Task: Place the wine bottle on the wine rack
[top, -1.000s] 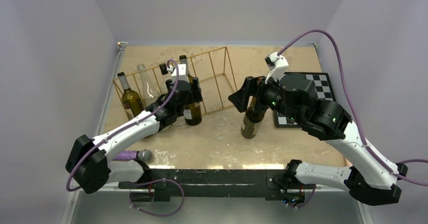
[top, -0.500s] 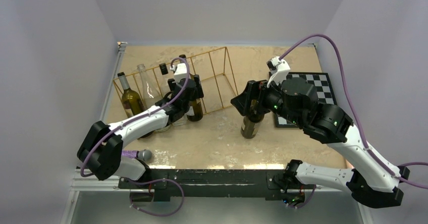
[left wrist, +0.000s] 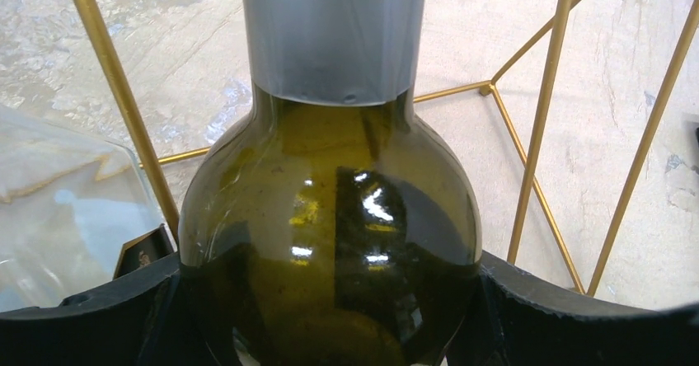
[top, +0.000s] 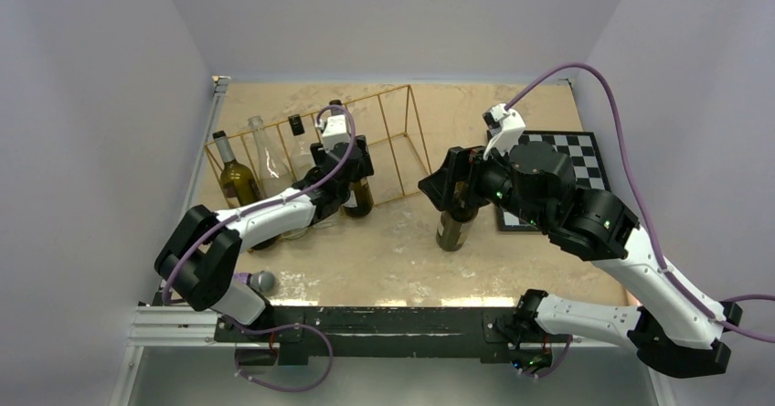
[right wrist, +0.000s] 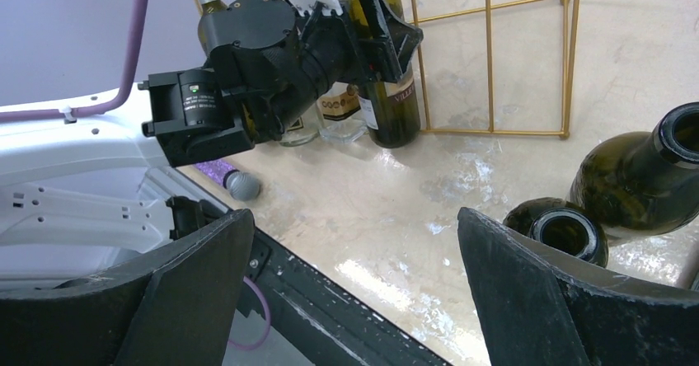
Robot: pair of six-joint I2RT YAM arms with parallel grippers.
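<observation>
My left gripper (top: pixel 345 161) is shut on the shoulder of an olive-green wine bottle (top: pixel 357 197) with a grey foil neck. The bottle is upright at the front rail of the gold wire wine rack (top: pixel 390 147). In the left wrist view the bottle (left wrist: pixel 330 218) fills the space between the fingers, with rack wires (left wrist: pixel 538 127) on both sides. The right wrist view shows the same held bottle (right wrist: pixel 387 102) and the rack (right wrist: pixel 488 53). My right gripper (top: pixel 445 179) is open and empty (right wrist: pixel 354 292), hovering right of the rack.
A dark bottle (top: pixel 236 182), a clear bottle (top: pixel 267 154) and a black-topped one (top: pixel 297 124) stand in the rack's left slots. Two open dark bottles (right wrist: pixel 569 230) (right wrist: pixel 651 176) stand under my right gripper. A chessboard (top: pixel 585 150) lies at the right. A purple-handled microphone (top: pixel 251 281) lies front left.
My left arm has lowered the bottle a little and moved it slightly right and back at the rack. The right arm shifted slightly and stayed open.
</observation>
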